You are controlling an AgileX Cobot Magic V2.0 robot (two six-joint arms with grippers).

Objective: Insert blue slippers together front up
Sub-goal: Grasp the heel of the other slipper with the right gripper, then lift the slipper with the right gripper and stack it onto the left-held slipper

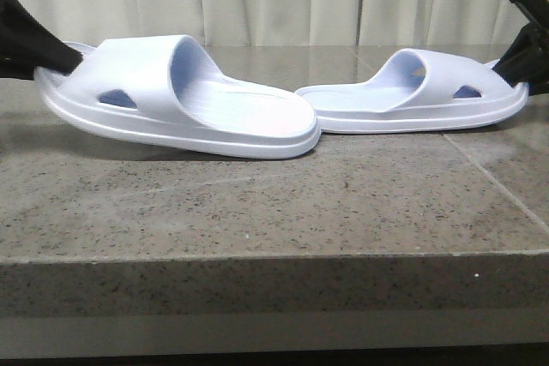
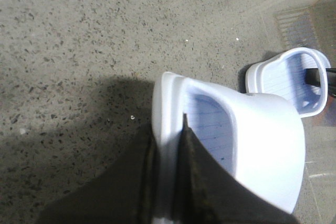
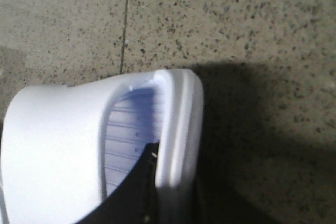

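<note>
With the left gripper point(image 1: 60, 62) and right gripper point(image 1: 515, 70) each clamped on a heel rim, jaws narrow, the blue slippers point(image 1: 184, 96) meet heel-to-heel mid-frame over the bench point(image 1: 257, 212), where thin rim grips risk foam twisting and straps jamming.

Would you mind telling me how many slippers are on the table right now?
2. The left slipper is at the table's left, gripped by the left end effector. The right slipper is at the right, gripped by the right end effector. Nothing suggests more.
</note>
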